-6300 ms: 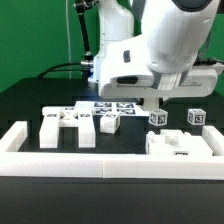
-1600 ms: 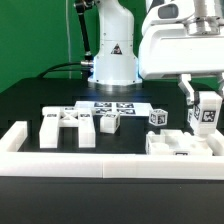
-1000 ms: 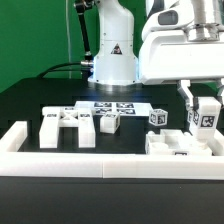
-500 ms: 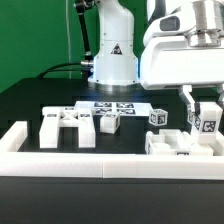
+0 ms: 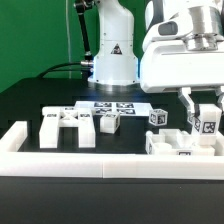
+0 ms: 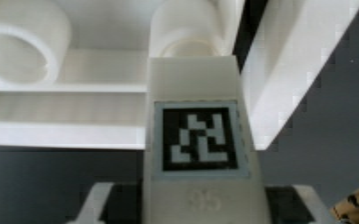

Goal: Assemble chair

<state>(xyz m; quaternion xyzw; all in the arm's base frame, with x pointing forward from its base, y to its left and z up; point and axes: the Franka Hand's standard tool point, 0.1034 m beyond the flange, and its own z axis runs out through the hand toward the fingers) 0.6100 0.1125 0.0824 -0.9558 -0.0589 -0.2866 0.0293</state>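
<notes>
Reading clock directions off the exterior view, 6 being nearest the camera.

Starting at 6 o'clock: looking at the white border rail (image 5: pixel 110 162) running along the front edge and turning back at both ends. Just behind it at 4 o'clock, seeing a chunky white slab (image 5: pixel 172 148) lying flat on the black table (image 5: pixel 40 100). Over at 8 o'clock, spotting an H-shaped part (image 5: pixel 62 128) lying flat, with a small block (image 5: pixel 108 123) just beside it, close to dead centre.

Moving out to 3 o'clock: noticing a tagged cube (image 5: pixel 157 117) sitting by itself. Further out the same way, watching the gripper (image 5: pixel 205 110) clamping a tagged leg (image 5: pixel 208 124) upright between both fingers, tag facing the camera, right above the far end of the slab. Not managing to tell whether the leg's foot is touching the slab or hanging just clear.

Checking the wrist view: getting the leg's tag filling the middle, with white plastic and round hollows (image 6: pixel 19 55) behind it.

Going deeper: finding the marker board (image 5: pixel 118 106) lying flat just behind the small block, and the robot base (image 5: pixel 112 60) standing at 12 o'clock.
</notes>
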